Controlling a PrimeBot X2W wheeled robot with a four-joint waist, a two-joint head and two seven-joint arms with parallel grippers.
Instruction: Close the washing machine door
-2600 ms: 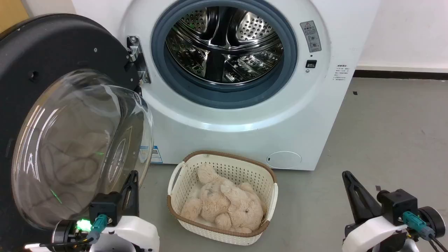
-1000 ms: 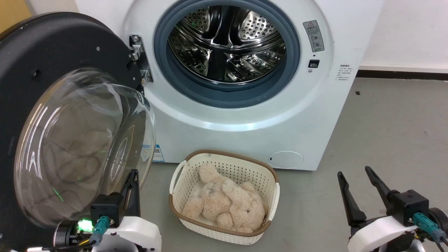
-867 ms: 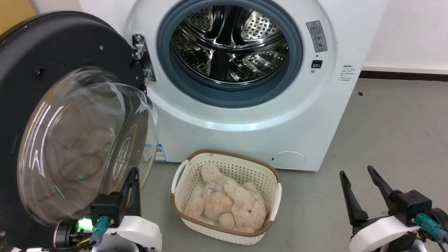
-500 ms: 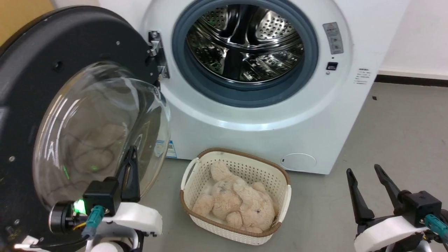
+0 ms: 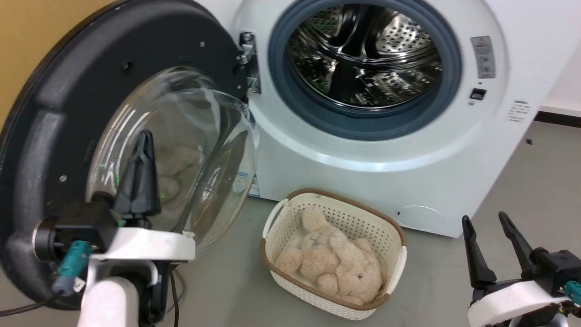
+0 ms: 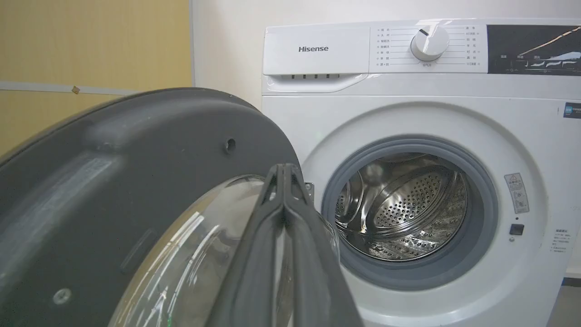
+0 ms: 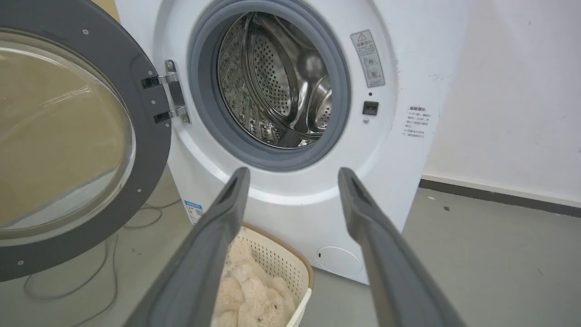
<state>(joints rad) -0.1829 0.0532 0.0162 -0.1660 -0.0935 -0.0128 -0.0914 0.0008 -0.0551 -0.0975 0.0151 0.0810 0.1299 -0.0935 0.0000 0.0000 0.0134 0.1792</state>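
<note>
The washing machine door stands swung wide open at the left, a black disc with a bulging clear glass bowl and a metal hinge. My left gripper is shut with nothing in it and points up in front of the glass bowl; whether it touches the glass I cannot tell. In the left wrist view the shut fingers rise before the door. My right gripper hangs open and empty at the lower right, far from the door; its fingers point toward the machine front.
The white washing machine shows its steel drum inside a grey rubber ring. A cream basket holding a beige plush toy sits on the grey floor below the opening. A cable lies under the door.
The head camera has turned, shifting the whole picture right. My left gripper has risen in front of the glass bowl. The right gripper opened early on. The door stays open.
</note>
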